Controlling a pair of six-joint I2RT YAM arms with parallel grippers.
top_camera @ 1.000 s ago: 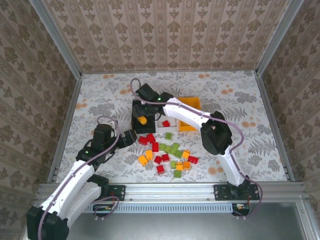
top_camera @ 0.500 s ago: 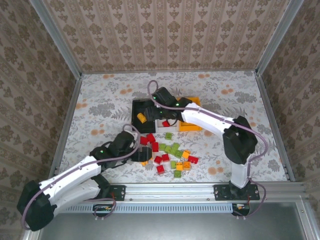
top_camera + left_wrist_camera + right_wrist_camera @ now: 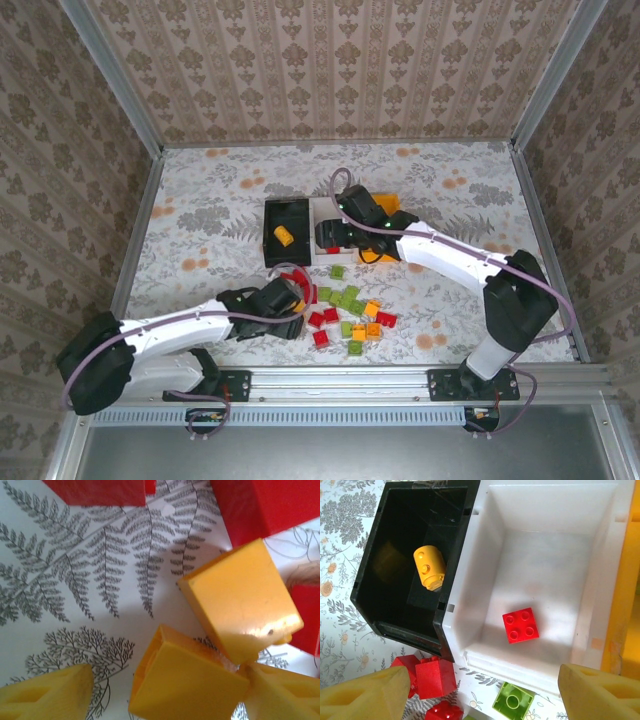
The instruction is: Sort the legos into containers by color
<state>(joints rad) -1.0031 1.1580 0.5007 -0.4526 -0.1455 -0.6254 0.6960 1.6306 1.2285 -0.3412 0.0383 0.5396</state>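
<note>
Leftmost, the left fingers (image 3: pixel 45 695) stand released, low over the counter (image 3: pixel 75 580). They straddle a yellow-orange brick (image 3: pixel 185 685) that touches the right-hand one, and a gap shows on the other side. Loose legos (image 3: pixel 348 308) lie just beside. Black bin (image 3: pixel 370 580): one yellow-orange piece (image 3: pixel 429 567) inside. White bin (image 3: pixel 482 555), touching it: one red brick (image 3: pixel 520 625). Right fingers (image 3: pixel 365 695) hover above, released, empty. Orange bin (image 3: pixel 620 605) adjoins at right.
</note>
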